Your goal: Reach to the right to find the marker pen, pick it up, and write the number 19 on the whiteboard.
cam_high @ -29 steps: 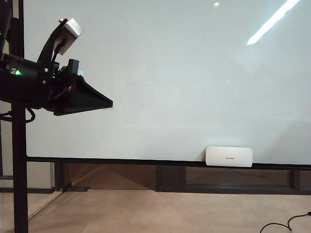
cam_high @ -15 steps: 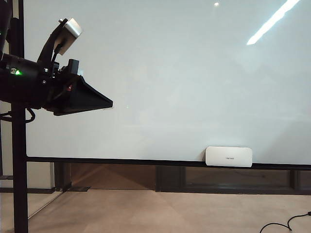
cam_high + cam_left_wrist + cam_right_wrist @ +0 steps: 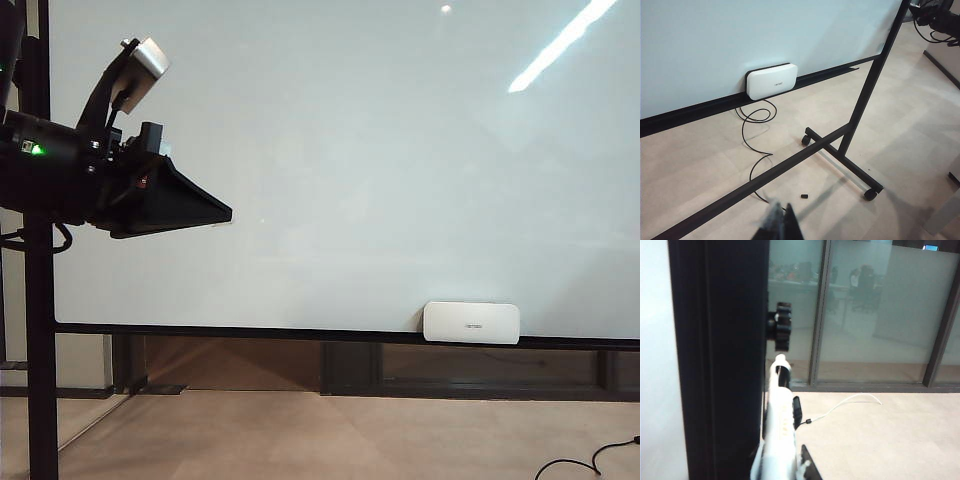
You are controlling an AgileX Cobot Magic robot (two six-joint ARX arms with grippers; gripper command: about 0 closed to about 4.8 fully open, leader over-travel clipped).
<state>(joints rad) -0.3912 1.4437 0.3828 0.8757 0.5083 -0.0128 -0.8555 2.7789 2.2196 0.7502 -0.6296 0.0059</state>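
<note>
1. Starting nearest the right wrist camera, the right gripper shows only as a dark finger edge beside the marker pen. Whether its jaws have closed on the pen cannot be told.
2. The marker pen is a slim white plastic cylinder with a dark clip-like piece on its side. Its long axis runs straight away from the camera, and its narrow white tip points at a black ribbed knob.
3. The pen lies just beside a broad matte black post of the whiteboard frame. Beyond it are glass partitions and a thin white cable on the beige floor.
4. In the left wrist view, the left gripper has its blurred dark fingertips pressed together, with nothing between them.
5. Beyond it, a black metal stand foot with small casters crosses the floor. A thin black cable loops towards a white rounded eraser block.
6. In the exterior view, the left gripper sits at the middle left of the frame as a black wedge tapering to a point, aimed rightward across the board.
7. The whiteboard fills most of the frame. It is glossy, white and rectangular, thinly framed in black, and carries light reflections at the upper right.
8. The eraser block rests on the board's bottom ledge at the lower right.
</note>
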